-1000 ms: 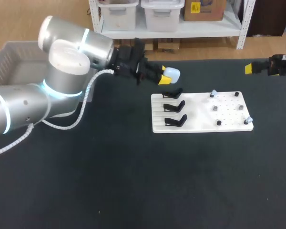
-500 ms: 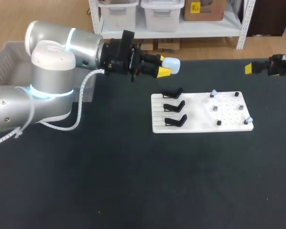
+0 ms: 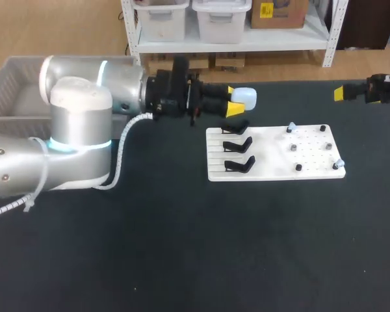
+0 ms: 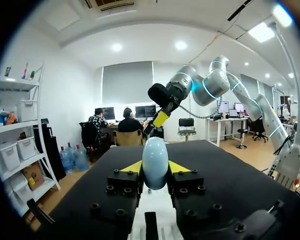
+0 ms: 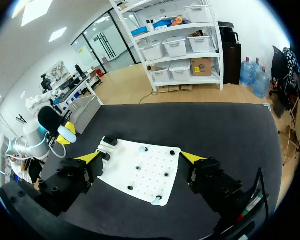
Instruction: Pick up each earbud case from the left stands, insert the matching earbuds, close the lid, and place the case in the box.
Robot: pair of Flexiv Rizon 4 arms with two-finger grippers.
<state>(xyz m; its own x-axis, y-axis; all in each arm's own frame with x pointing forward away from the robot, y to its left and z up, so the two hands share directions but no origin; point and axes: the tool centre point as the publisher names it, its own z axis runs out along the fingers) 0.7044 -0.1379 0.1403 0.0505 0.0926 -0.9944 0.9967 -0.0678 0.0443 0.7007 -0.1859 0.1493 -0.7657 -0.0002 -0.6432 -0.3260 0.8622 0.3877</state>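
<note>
Change: since a second ago the left pincer [image 3: 237, 101] has carried the earbud case [image 3: 247, 97] a little further out along the table's far side, toward the right arm, and its wrist has turned more level. The right pincer [image 3: 341, 93] has not shifted.
Left pincer: clamped on the earbud case. In the left wrist view the pale, egg-shaped case [image 4: 155, 162] stands upright between the two yellow tips, touched from both sides.
Earbud case: held in the air, clear of the table [image 3: 182, 247], sticking out past the fingertips.
Stands: three black stands [image 3: 237, 144] in a row on one end of a white board [image 3: 273, 156] — they sit below the left pincer, the nearest one just under the case.
Earbuds: two pale earbuds sit on pegs of the board, beyond the stands from the left pincer. One [image 3: 291, 127] is at the board's far edge, the other [image 3: 338, 162] at its outer near corner; small dark pegs stand between them.
Right pincer: fingers spread wide, holding nothing, at the table's far right edge and well apart from the board. In the right wrist view the board [image 5: 140, 172] lies ahead of it, framed between the two tips.
Box: a grey box [image 3: 13, 84] stands behind the left arm, well away from its pincer.
</note>
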